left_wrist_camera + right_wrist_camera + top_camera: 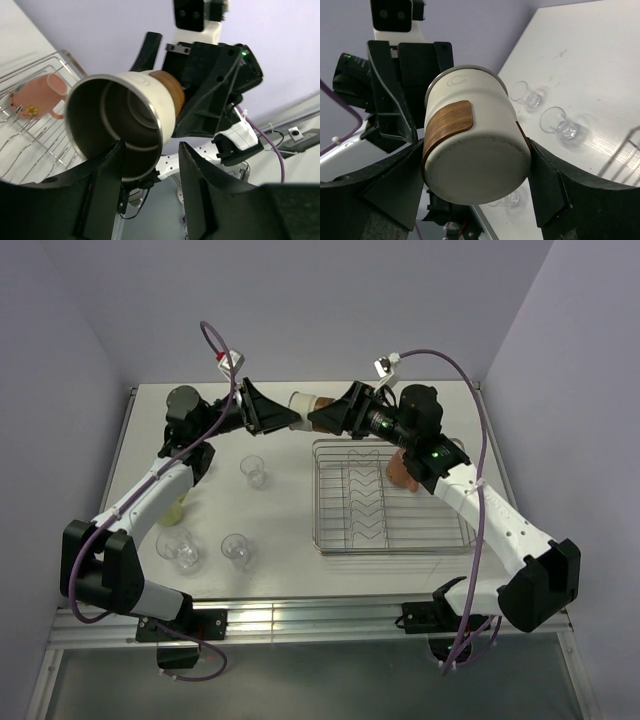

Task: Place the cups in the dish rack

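Top external view, upper centre: right gripper [476, 167] clamps cream steel cup with brown band [302, 401], axis horizontal, mouth facing spread-fingered left gripper [152, 175].

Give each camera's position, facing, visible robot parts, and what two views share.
Top external: above and behind the bases, looking down on the table, the dish rack and both arms; left gripper and right gripper meet at the white cup.
Left wrist: on the left arm, facing the cup's open mouth; own fingers low, right gripper behind.
Right wrist: on the right arm, facing the cup's base; own fingers flank it, left gripper beyond.
Shared: both wrist views show that cup from opposite ends.
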Robot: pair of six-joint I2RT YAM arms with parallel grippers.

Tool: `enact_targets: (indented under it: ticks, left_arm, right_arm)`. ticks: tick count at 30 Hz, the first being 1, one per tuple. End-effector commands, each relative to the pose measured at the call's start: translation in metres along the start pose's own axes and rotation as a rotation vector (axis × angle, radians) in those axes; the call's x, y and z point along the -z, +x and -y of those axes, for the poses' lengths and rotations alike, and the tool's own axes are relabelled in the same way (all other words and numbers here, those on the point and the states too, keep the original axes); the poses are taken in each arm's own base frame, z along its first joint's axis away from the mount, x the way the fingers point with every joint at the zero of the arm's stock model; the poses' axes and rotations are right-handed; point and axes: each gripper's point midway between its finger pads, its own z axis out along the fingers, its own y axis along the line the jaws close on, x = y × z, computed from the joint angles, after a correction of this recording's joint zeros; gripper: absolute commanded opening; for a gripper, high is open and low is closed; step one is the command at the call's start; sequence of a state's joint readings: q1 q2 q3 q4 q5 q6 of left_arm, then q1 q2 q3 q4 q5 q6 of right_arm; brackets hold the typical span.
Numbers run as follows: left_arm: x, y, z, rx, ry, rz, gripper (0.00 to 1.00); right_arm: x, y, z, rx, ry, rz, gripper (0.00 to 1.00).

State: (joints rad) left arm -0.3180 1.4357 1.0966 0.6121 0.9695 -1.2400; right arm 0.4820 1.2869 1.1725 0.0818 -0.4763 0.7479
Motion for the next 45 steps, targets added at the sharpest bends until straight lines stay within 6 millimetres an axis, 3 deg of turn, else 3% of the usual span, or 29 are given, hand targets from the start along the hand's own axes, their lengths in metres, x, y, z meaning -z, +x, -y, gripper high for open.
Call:
enact_targets:
  ticks: [1,6,7,9,10,11,13,14,18,22,30,43,45]
  left_arm:
    - [0.001,-0.012,0.017,-0.116,-0.015,0.031,0.54]
    - [0.015,-0.028,-0.001,-0.125,-0.137,0.085,0.60]
    - [0.018,-0.037,-0.001,-0.142,-0.179,0.121,0.60]
    - [0.030,-0.037,-0.019,-0.128,-0.322,0.125,0.59]
    - [0.037,-0.043,-0.025,-0.135,-0.403,0.164,0.58]
    - [0.047,-0.034,-0.038,-0.091,-0.495,0.144,0.58]
    - [0.059,-0.035,-0.035,-0.161,-0.565,0.143,0.58]
    - [0.070,-0.029,-0.039,-0.186,-0.630,0.134,0.58]
    - [0.092,-0.015,-0.056,-0.232,-0.734,0.128,0.59]
    - [0.104,0.000,-0.065,-0.256,-0.768,0.113,0.59]
    - [0.109,0.014,-0.071,-0.272,-0.766,0.089,0.58]
    - [0.112,0.018,-0.079,-0.271,-0.783,0.080,0.58]
    - [0.113,0.019,-0.081,-0.269,-0.788,0.078,0.58]
  right_arm:
    - [0.018,-0.029,-0.017,0.074,0.039,0.100,0.07]
    - [0.033,-0.040,-0.001,0.123,0.186,0.105,0.06]
    - [0.041,-0.036,0.007,0.117,0.238,0.086,0.06]
    - [0.058,-0.050,0.019,0.143,0.351,0.135,0.06]
    - [0.070,-0.044,0.035,0.131,0.441,0.109,0.06]
    - [0.085,-0.060,0.051,0.147,0.548,0.159,0.07]
    - [0.114,-0.063,0.080,0.136,0.711,0.162,0.07]
    - [0.139,-0.070,0.105,0.125,0.841,0.185,0.07]
    - [0.189,-0.077,0.154,0.105,1.091,0.210,0.06]
    - [0.218,-0.071,0.186,0.069,1.246,0.171,0.07]
    - [0.235,-0.046,0.242,-0.015,1.380,0.066,0.07]
    - [0.225,-0.019,0.300,-0.037,1.466,-0.088,0.08]
    - [0.231,-0.017,0.313,-0.062,1.495,-0.100,0.08]
